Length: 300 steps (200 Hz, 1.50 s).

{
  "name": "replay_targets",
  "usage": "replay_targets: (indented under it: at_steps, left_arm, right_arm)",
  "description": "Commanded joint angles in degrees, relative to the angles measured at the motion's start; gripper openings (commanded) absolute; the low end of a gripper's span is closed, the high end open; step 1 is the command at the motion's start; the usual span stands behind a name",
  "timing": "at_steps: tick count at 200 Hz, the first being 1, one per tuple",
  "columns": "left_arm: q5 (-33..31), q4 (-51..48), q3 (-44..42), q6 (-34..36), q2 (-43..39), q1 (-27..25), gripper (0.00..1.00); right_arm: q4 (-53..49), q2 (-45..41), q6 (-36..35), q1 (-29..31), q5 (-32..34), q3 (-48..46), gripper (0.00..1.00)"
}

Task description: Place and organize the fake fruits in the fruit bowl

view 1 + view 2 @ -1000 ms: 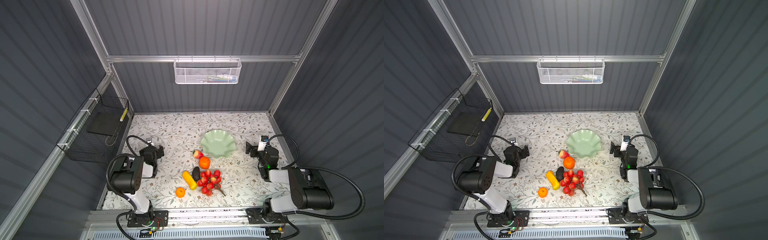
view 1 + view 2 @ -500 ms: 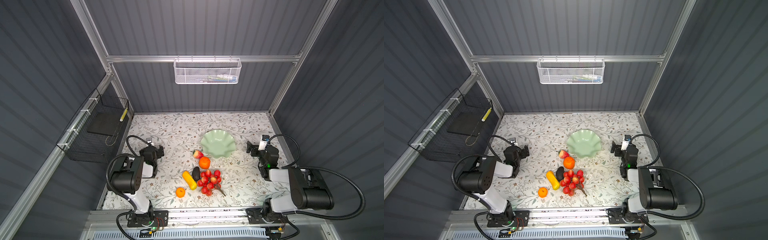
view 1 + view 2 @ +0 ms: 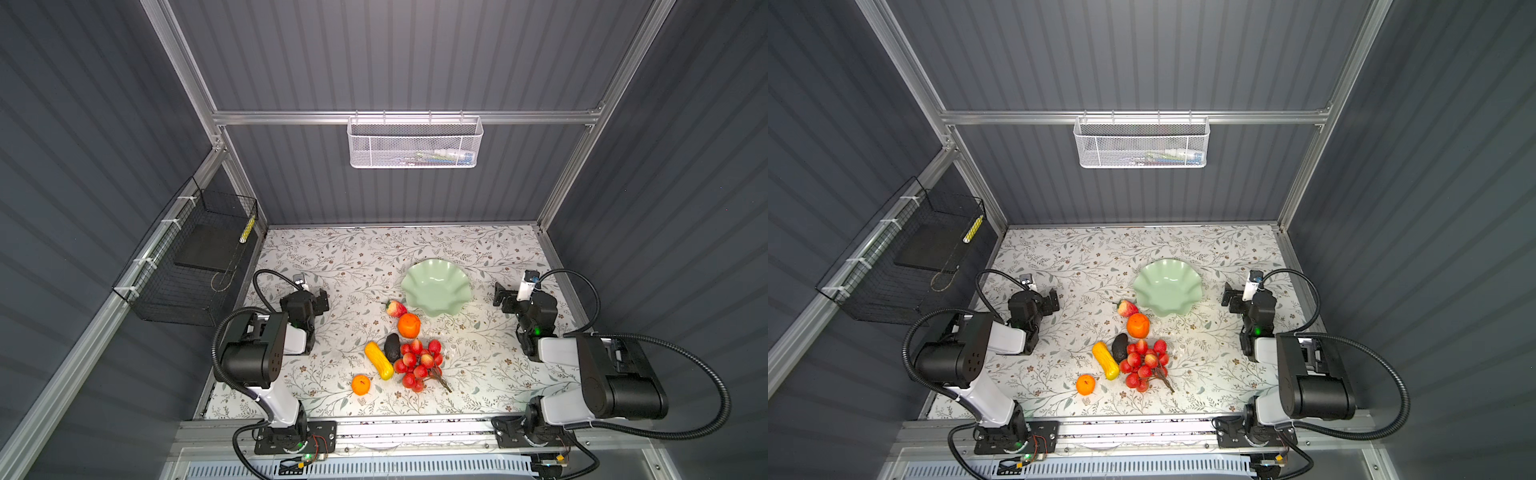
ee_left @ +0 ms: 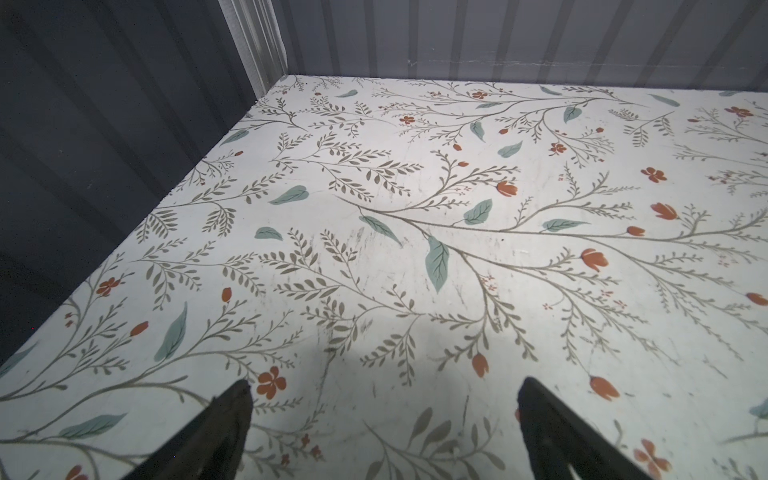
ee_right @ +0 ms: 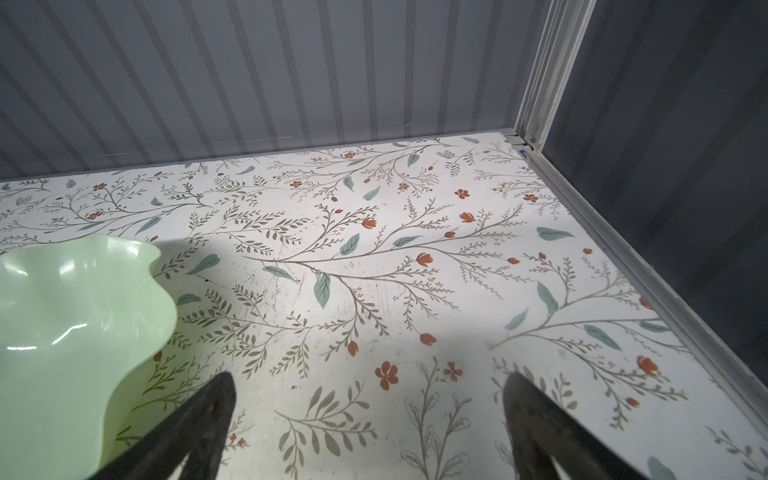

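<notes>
The pale green fruit bowl [image 3: 436,286] [image 5: 62,332] stands empty at mid-table. In front of it on the floral table lie the fake fruits: a strawberry [image 3: 396,308], a large orange [image 3: 409,325], a dark avocado [image 3: 392,347], a yellow corn-like piece [image 3: 378,360], a red berry cluster [image 3: 419,363] and a small orange [image 3: 360,385]. My left gripper [image 3: 321,300] [image 4: 384,386] rests low at the left, open and empty, well away from the fruits. My right gripper [image 3: 502,297] [image 5: 370,380] sits to the right of the bowl, open and empty.
A black wire basket [image 3: 195,266] hangs on the left wall and a white mesh basket [image 3: 415,143] on the back wall. Grey walls and an aluminium frame [image 5: 623,241] close in the table on three sides.
</notes>
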Motion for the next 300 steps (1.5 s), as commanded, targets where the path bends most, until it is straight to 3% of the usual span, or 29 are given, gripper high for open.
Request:
replay_targets:
  at_steps: [1,15,27,40,53,63,89,121,148,178,208,300]
  left_arm:
    - [0.8,1.0,0.6,0.7,0.0,-0.1,1.0]
    - [-2.2,-1.2,0.6,-0.3,-3.0,-0.1,1.0]
    - [-4.4,-11.3,2.9,-1.9,-8.8,-0.1,1.0]
    - [-3.7,-24.9,7.1,-6.0,-15.2,-0.1,1.0]
    - [0.3,-32.7,10.0,-9.7,-20.3,-0.1,1.0]
    - [3.1,-37.8,11.7,-13.7,-23.8,-0.1,1.0]
    - [9.6,-57.8,20.3,-18.5,-27.6,-0.1,0.99]
    - [20.2,-73.6,24.2,-22.8,-29.8,-0.7,0.89]
    - [17.6,-84.1,23.4,-25.9,-32.6,-9.9,0.87]
    - [14.4,-92.0,20.8,-30.7,-35.4,-19.8,0.87]
    - [15.7,-94.8,17.5,-35.1,-39.0,-24.8,0.87]
    - [17.1,-100.8,14.3,-42.5,-35.8,-43.2,0.84]
  right_arm:
    - [0.1,-1.1,0.8,0.0,2.9,0.8,0.99]
    - [-9.3,-6.6,0.7,0.9,6.0,3.4,0.99]
    - [-22.2,-11.8,1.6,2.1,9.5,8.6,0.99]
    - [-33.3,-15.8,9.4,2.4,12.9,14.9,0.99]
    - [-37.9,-17.6,20.7,2.3,14.7,18.8,0.99]
    - [-43.7,-19.0,23.9,1.4,10.0,21.4,0.99]
    - [-36.8,-18.3,27.7,-0.6,0.1,18.5,0.99]
    - [-44.8,-15.4,27.4,-0.1,-5.1,24.5,0.99]
    - [-49.1,-12.5,26.8,0.2,-6.2,28.5,0.99]
    - [-50.7,-10.7,26.5,2.1,-5.4,30.7,0.99]
    - [-52.5,-8.2,25.6,4.6,-4.4,33.4,0.99]
    - [-54.7,-5.2,25.4,8.0,-2.3,36.3,0.99]
